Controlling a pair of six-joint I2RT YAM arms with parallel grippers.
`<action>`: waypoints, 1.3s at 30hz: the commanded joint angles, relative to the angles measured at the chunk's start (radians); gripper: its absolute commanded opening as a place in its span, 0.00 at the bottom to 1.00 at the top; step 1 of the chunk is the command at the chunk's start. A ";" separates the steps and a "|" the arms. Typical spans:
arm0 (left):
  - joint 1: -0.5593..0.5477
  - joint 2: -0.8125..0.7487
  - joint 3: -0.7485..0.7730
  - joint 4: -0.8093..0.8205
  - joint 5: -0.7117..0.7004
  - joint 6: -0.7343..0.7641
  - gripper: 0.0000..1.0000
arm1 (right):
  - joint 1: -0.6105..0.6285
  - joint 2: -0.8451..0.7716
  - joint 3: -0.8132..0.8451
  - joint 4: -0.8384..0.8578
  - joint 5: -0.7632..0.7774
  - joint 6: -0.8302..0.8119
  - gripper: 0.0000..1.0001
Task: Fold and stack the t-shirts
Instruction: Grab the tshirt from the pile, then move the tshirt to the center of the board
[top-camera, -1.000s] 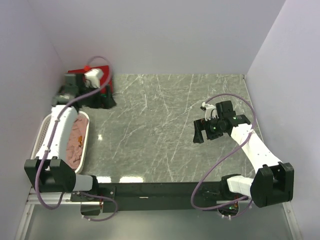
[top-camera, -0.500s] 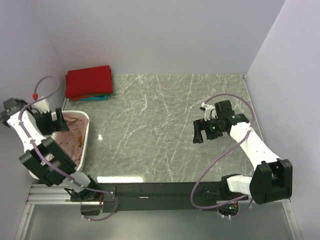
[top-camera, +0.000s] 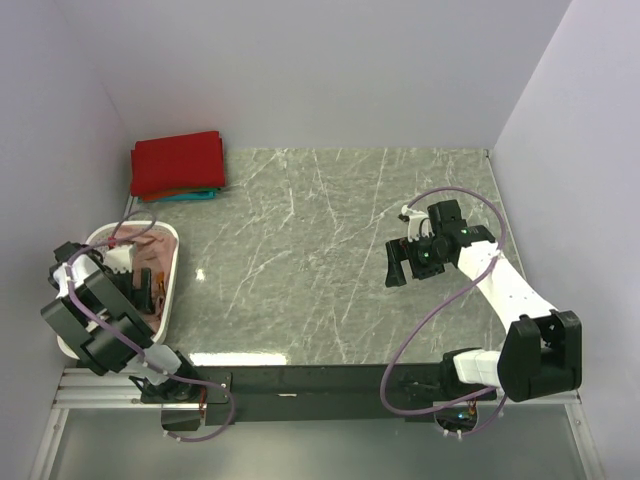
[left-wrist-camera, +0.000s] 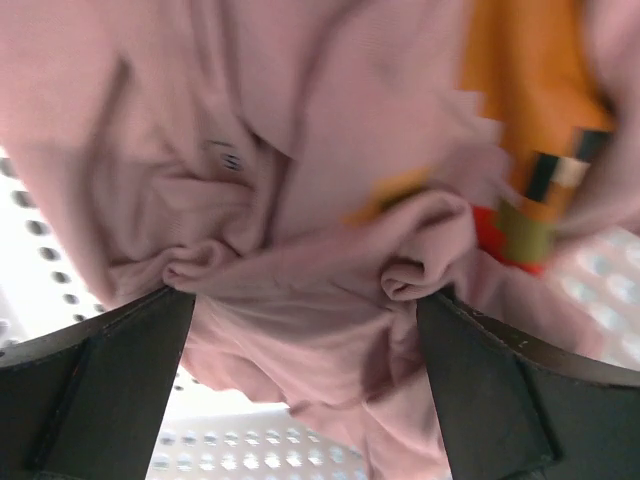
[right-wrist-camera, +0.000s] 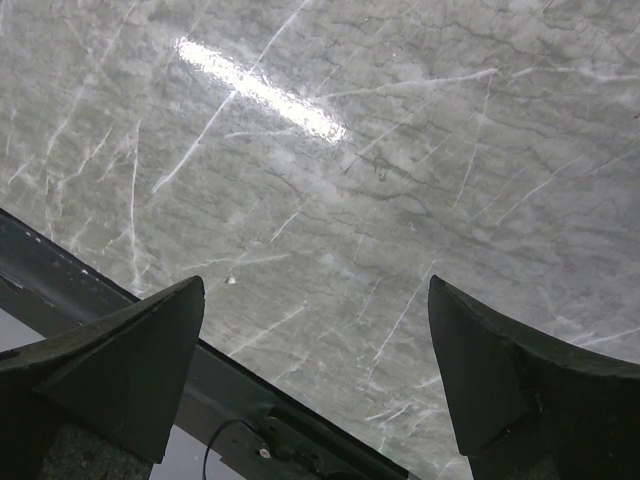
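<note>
You're at the pick-up step. Your left hand (left-wrist-camera: 305, 300) hangs wide open just over the crumpled pink shirt (left-wrist-camera: 300, 150) in the white basket (left-wrist-camera: 25, 200), with a bunched fold between its fingers. Next, drop, pinch that fold and lift it over the basket wall onto the desk (top-camera: 320, 260). Your right hand (right-wrist-camera: 316, 290) hovers wide open above bare desk. The red shirt (top-camera: 178, 162) lies folded on the teal shirt (top-camera: 195, 197) in the far left corner, well clear.
</note>
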 joint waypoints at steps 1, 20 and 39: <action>-0.001 0.020 -0.077 0.194 -0.091 0.034 1.00 | 0.001 0.015 0.047 -0.015 0.002 0.001 0.99; -0.008 -0.141 0.223 -0.135 0.102 0.008 0.00 | 0.001 -0.058 0.015 0.003 0.010 0.005 0.99; -0.717 0.027 1.393 -0.116 0.337 -0.517 0.00 | -0.019 -0.077 0.039 0.014 0.024 0.031 0.99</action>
